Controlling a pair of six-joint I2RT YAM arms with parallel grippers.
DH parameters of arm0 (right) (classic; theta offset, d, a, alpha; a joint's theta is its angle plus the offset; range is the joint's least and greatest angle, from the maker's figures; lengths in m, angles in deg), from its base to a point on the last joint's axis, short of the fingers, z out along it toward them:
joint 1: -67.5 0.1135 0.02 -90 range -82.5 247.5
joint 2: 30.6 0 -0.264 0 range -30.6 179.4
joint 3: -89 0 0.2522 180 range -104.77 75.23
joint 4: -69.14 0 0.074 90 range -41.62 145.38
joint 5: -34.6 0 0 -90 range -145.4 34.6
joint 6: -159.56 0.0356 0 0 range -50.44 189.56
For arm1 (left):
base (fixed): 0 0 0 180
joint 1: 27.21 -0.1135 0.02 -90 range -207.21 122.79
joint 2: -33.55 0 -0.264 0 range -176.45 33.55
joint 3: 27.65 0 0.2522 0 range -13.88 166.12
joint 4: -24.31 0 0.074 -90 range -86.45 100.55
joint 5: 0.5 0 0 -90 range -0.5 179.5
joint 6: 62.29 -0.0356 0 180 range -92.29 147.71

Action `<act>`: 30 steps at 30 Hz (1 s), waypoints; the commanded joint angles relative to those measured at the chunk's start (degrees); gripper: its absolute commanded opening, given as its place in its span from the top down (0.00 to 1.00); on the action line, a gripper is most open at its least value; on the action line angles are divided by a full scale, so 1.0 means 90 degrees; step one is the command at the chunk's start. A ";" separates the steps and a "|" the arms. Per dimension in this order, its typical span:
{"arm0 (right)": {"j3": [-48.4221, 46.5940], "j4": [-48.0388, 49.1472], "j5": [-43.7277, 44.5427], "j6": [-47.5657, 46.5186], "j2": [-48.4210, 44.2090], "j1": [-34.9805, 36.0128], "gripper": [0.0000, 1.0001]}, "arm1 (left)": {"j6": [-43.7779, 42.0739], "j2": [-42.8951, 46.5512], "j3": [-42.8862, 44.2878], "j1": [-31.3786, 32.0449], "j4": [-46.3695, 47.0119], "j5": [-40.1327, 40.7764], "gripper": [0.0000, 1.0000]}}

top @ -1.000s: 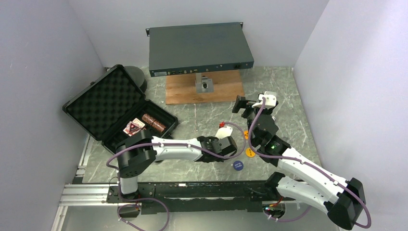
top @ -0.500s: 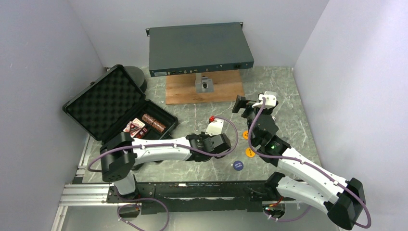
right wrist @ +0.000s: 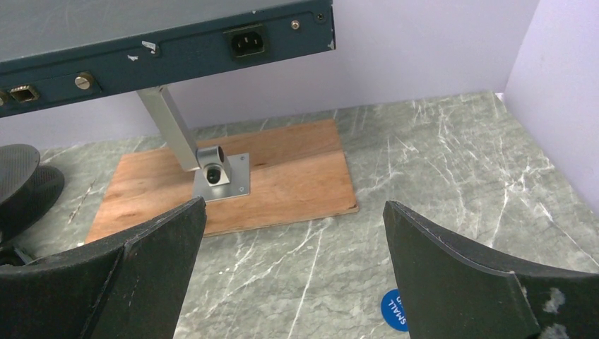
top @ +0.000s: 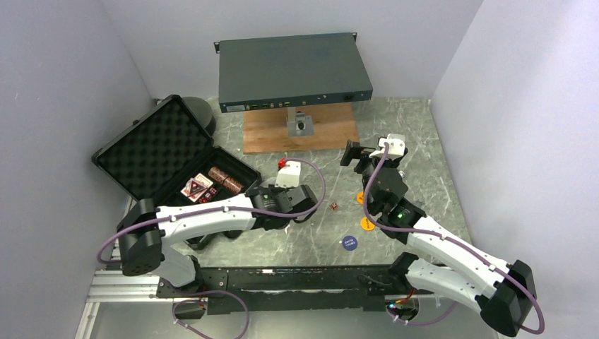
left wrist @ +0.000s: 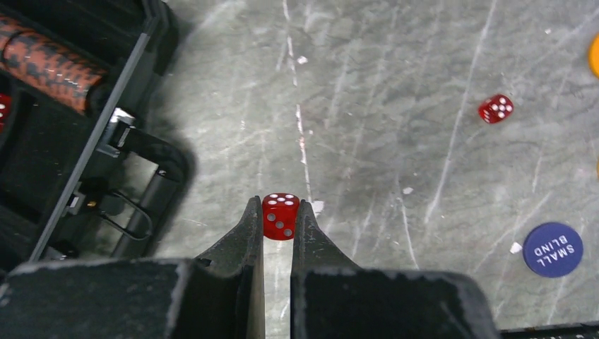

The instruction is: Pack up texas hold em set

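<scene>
**Desk:** So, what has the left claw got?

**Operator:** My left gripper is nearly closed. It pinches a red die between its fingertips, above the grey marbled table.

**Desk:** And the rest of the set?

**Operator:** I see a second die lying ahead and right of the claw. The blue disc marked SMALL BLIND sits farther right, level with the fingertips. The open briefcase is just left of the claw, with a brown chip roll inside it.

**Desk:** The right side?

**Operator:** My right gripper hangs with its jaws spread wide and nothing between them. It faces the wooden board, with the grey box above that.
</scene>
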 commanded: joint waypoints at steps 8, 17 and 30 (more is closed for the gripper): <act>0.0032 0.0367 0.0009 0.0036 0.0035 -0.0006 0.00 | 0.0051 0.1596 -0.0951 -0.0710 -0.0530 0.0276 1.00; 0.0013 0.0363 -0.0015 0.0052 0.0127 -0.0007 0.00 | -0.0127 0.3107 -0.1848 -0.1639 -0.0500 0.0013 1.00; -0.0022 0.0357 0.0006 0.0032 0.0233 -0.0022 0.00 | -0.0615 0.4049 -0.2094 -0.3031 -0.0866 -0.0157 1.00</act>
